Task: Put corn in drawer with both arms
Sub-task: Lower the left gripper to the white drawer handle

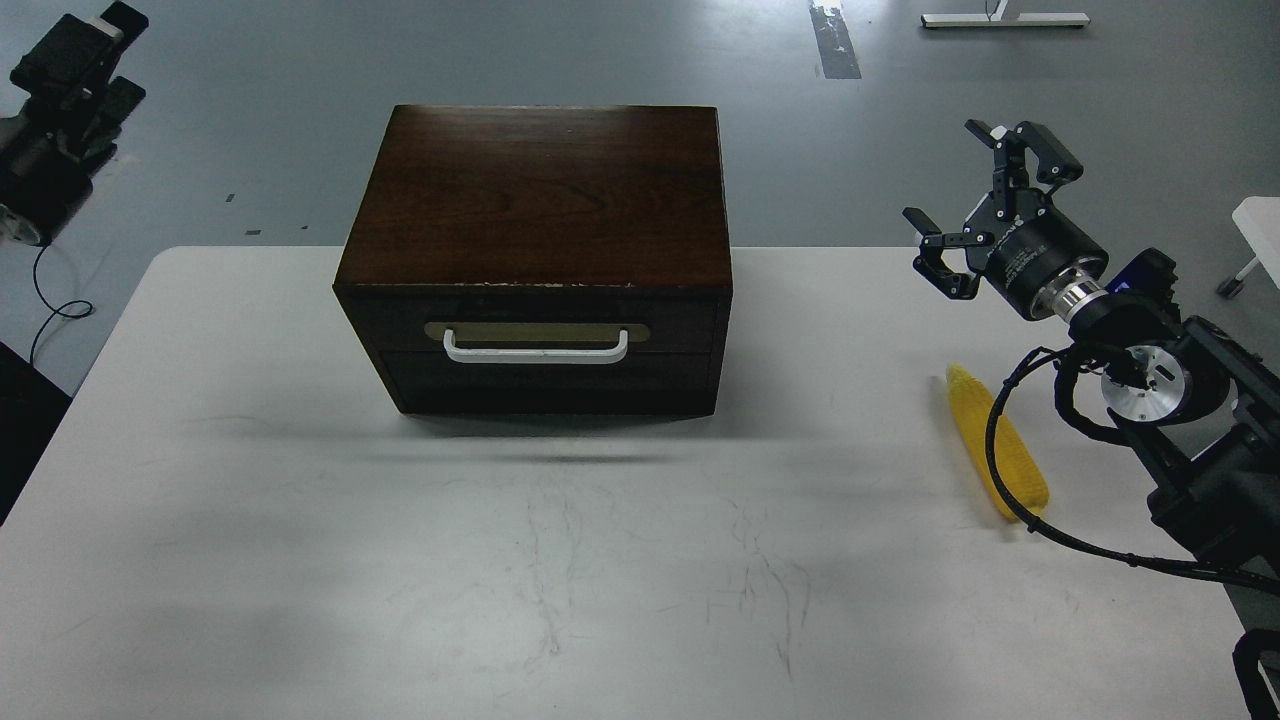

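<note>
The yellow corn [1000, 447] lies on the white table at the right, partly crossed by a black cable. The dark wood cabinet [535, 255] stands at the table's back middle; its drawer [535, 325] is closed, with a white bar handle [536, 346]. My right gripper [985, 205] is open and empty, raised above the table behind the corn. My left gripper [75, 60] is at the far top-left corner, off the table's edge, seen dark and end-on, so its fingers cannot be told apart.
The white table [400, 560] spreads wide in front of the cabinet. Grey floor lies behind it. A black cable [1090, 545] from the right arm loops over the table beside the corn. A white object [1260, 225] shows at the right edge.
</note>
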Motion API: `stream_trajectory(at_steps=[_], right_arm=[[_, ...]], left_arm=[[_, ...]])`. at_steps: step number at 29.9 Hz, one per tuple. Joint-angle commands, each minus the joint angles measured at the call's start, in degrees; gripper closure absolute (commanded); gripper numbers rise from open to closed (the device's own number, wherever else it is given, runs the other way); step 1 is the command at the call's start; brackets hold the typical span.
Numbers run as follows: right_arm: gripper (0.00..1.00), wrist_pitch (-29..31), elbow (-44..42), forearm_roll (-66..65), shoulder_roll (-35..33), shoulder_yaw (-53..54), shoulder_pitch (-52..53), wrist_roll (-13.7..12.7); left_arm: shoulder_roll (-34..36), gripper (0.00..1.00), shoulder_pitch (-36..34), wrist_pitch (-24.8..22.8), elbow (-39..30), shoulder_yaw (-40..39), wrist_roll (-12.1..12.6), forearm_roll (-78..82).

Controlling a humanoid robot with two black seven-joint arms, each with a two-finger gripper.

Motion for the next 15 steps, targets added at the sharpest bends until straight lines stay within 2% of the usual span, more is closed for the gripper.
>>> stream_trajectory(at_steps=[1,5,8,15], right_arm=[[0.0,0.0,0.0,0.0,0.0,0.0,-0.1,0.0],[0.0,-0.1,-0.1,0.0,0.0,0.0,-0.4,0.0],[0.0,-0.1,-0.1,0.0,-0.1,0.0,-0.5,0.0],[0.0,-0.2,-0.2,0.0,-0.5,0.0,-0.6,0.0]], left_arm=[[1.8,0.02,0.1,4.9,-6.0,0.1,0.0,6.5],[6.1,0.02,0.6,5.1,-17.6,0.4,0.0,11.0],[6.3,0.02,0.6,5.2,-22.4,1.7,0.0,18.6],[2.8,0.02,0.4,5.6,-24.6,1.9,0.0,44.5]])
